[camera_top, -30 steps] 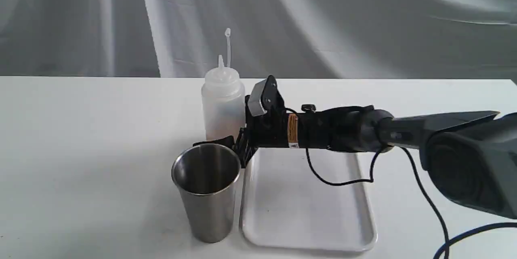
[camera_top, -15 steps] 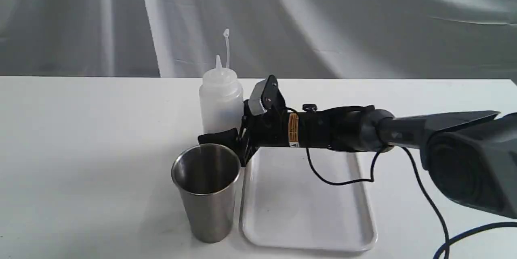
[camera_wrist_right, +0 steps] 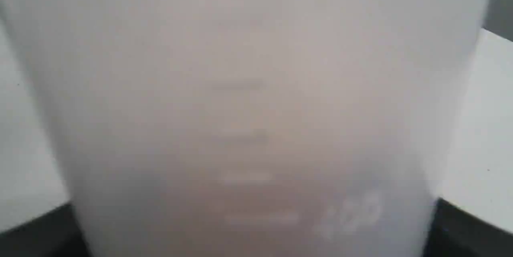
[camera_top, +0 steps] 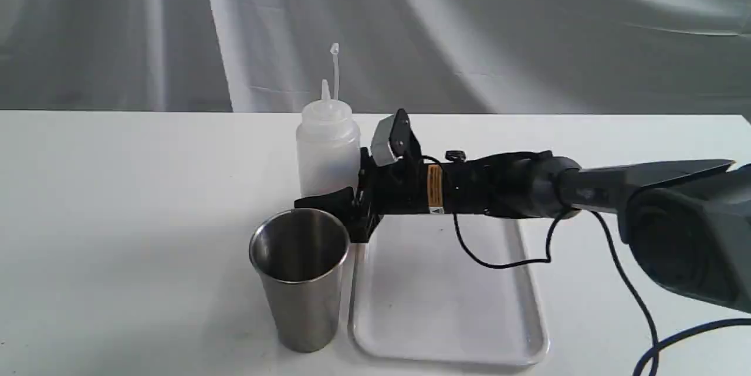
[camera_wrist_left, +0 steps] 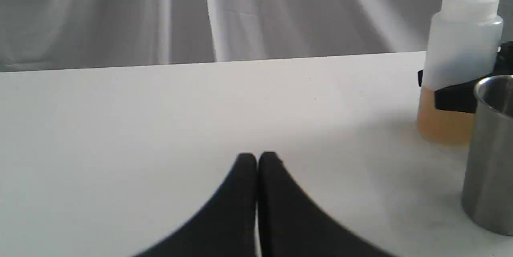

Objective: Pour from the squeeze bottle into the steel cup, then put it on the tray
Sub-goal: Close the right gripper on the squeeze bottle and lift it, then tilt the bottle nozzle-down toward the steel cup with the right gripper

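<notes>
The squeeze bottle (camera_top: 327, 147) stands upright behind the steel cup (camera_top: 302, 288), with amber liquid in its base (camera_wrist_left: 443, 124). My right gripper (camera_top: 321, 191) reaches in from the right and is shut on the bottle's lower body. One black finger (camera_top: 322, 200) shows in front; the other is hidden behind the bottle. In the right wrist view the bottle (camera_wrist_right: 248, 108) fills the frame. The white tray (camera_top: 440, 305) lies right of the cup. My left gripper (camera_wrist_left: 257, 156) is shut and empty, raised well above bare table well away from the cup (camera_wrist_left: 491, 160).
My right arm (camera_top: 499, 188) stretches over the tray's far end, and its black cable (camera_top: 499, 261) hangs down above the tray. A grey cloth backdrop hangs behind the white table (camera_top: 117, 217).
The right gripper's near finger closed in against the bottle. Bottle and gripper then shifted together slightly to the right. The cup and tray stayed put.
</notes>
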Tool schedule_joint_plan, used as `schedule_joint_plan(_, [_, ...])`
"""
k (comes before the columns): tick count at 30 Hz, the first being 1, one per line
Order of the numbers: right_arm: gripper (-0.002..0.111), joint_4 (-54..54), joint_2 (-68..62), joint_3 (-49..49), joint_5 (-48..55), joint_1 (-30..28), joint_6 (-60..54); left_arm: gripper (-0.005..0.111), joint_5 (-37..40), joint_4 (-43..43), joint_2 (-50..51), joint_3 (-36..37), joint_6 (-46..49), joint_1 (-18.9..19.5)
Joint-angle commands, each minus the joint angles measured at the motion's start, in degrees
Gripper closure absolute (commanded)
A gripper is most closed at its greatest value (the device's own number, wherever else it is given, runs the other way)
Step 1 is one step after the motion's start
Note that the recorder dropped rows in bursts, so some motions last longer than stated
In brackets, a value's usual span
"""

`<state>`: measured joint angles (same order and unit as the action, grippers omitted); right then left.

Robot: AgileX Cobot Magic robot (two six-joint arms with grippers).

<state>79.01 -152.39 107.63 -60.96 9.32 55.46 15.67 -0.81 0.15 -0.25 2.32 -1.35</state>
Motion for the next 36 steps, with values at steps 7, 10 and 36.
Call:
schedule_joint_plan(7, [0.097, 2.42, 2.66, 0.1, -5.96, -2.79, 0.35, 0.107, -0.43, -0.06, -0.15, 0.25, -0.22, 0.09])
schedule_joint_plan(10, [0.099, 1.72, 3.19, 0.1, -6.75, -3.18, 0.63, 0.107, -0.43, -0.06, -0.15, 0.25, -0.34, 0.09])
schedule_joint_plan(36, [0.1, 0.1, 17.62, -15.69, -8.81, -7.27, -4.26, 0.107, -0.43, -0.06, -0.15, 0.25, -0.35, 0.09])
